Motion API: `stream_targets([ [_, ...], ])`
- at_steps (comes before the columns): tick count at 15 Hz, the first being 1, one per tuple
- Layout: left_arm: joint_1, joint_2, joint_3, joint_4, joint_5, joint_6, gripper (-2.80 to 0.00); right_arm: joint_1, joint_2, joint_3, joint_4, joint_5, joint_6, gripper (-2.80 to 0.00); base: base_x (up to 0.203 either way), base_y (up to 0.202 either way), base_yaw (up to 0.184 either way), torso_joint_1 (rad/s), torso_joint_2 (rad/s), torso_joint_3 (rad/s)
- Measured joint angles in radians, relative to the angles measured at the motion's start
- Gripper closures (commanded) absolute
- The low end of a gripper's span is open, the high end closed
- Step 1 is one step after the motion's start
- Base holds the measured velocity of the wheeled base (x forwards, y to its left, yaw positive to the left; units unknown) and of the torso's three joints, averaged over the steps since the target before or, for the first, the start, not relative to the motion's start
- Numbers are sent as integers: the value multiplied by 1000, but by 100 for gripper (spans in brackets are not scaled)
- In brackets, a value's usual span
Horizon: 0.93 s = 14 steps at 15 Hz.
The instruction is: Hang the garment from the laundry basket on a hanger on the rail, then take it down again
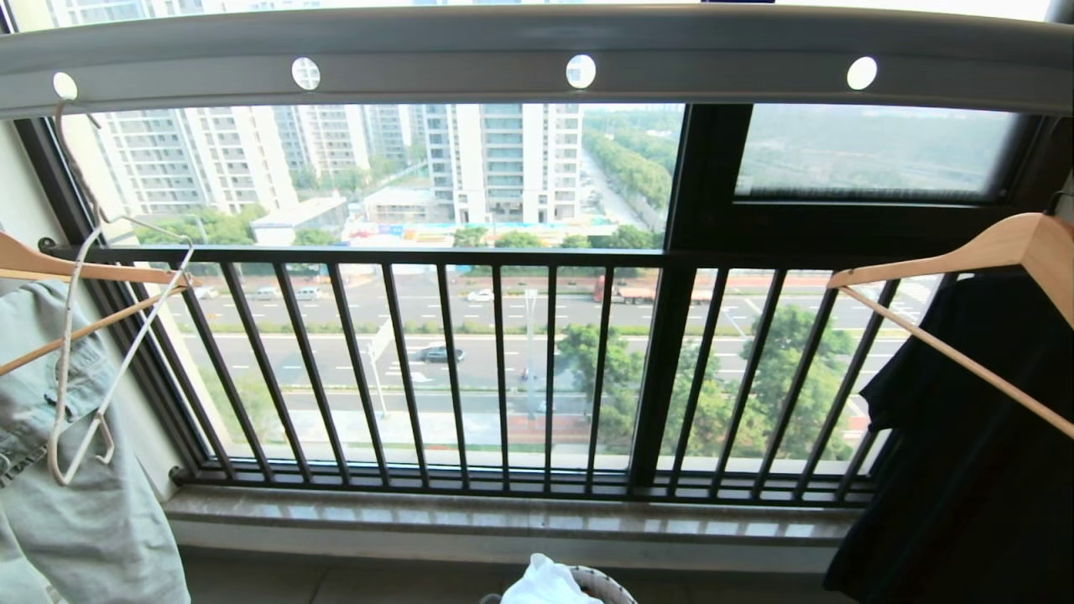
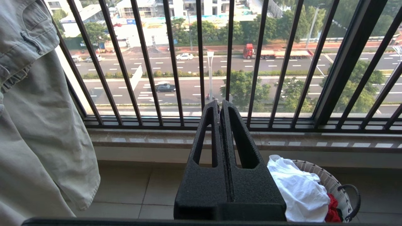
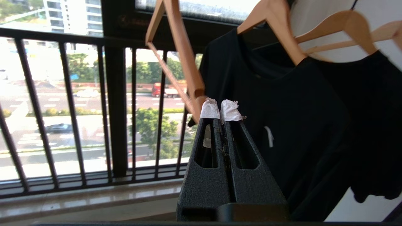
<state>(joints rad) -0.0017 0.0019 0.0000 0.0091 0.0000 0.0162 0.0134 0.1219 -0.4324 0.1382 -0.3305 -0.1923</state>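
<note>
the soft, light white crumpled t-shirt [image 2: 298,188] fills the round white woven basket [image 2: 337,185]; pinch its top fold. both grippers [image 2: 220,106] [image 3: 220,110] are clenched, empty.

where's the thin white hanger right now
In the head view the white hanger hangs at the far left from the grey rail, empty, in front of the pale green garment and its wooden hanger.
</note>
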Motion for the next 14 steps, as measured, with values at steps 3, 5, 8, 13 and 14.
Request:
stream_targets([
  [3,0,0,0,0,0,-1,0,-1,-79,233,-72,175,130,0,0,0,0,0,0,0],
  [5,0,0,0,0,0,0,0,-1,-105,354,-164,266,152,0,0,0,0,0,0,0],
  [8,0,0,0,0,0,0,0,-1,-120,423,-205,308,133,0,0,0,0,0,0,0],
  [13,0,0,0,0,0,-1,0,-2,-124,427,-120,354,95,0,0,0,0,0,0,0],
  [14,0,0,0,0,0,-1,0,-2,-124,427,-121,353,97,0,0,0,0,0,0,0],
])
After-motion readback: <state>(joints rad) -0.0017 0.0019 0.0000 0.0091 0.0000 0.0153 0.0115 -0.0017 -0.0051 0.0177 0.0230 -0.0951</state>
